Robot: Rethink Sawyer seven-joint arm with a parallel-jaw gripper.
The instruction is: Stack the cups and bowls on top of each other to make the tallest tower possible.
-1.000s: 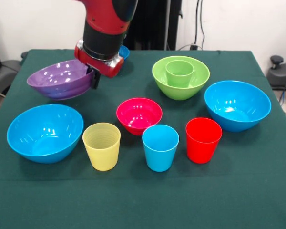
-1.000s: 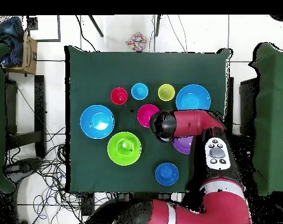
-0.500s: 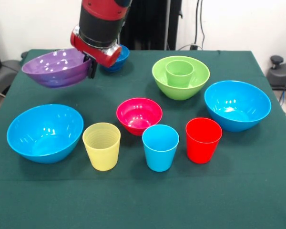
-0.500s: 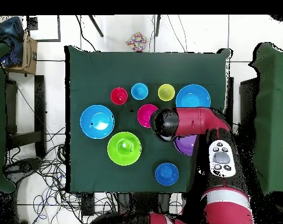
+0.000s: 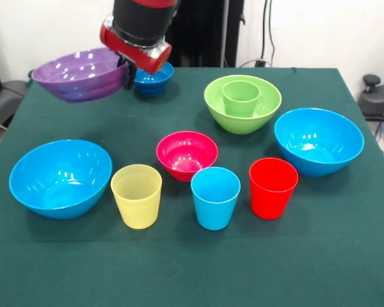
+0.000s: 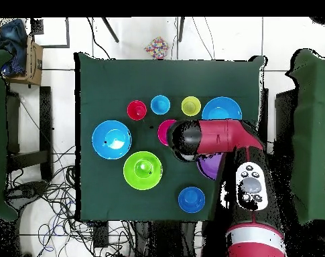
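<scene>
My gripper (image 5: pixel 125 69) is shut on the right rim of the wide purple bowl (image 5: pixel 82 77), holding it in the air above the table's left rear; in the overhead view the arm covers most of the purple bowl (image 6: pixel 210 167). The lime-green bowl (image 5: pixel 243 114) (image 6: pixel 133 175) holds the green cup (image 5: pixel 241 97) (image 6: pixel 147 166). Along the front stand the pale yellow cup (image 5: pixel 136 196), light blue cup (image 5: pixel 216 197) and red cup (image 5: pixel 273 187). The pink-red bowl (image 5: pixel 187 155) sits mid-table, and the small dark blue bowl (image 5: pixel 155 78) just behind the gripper.
Two large light blue bowls rest on the green cloth, one front left (image 5: pixel 60 178) and one at the right (image 5: pixel 319 141). In the overhead view the red arm (image 6: pixel 215 139) spans the table's right half and hides part of the pink-red bowl (image 6: pixel 163 131).
The gripper has risen with the purple bowl, lifting it well off the cloth. Nothing else has moved.
</scene>
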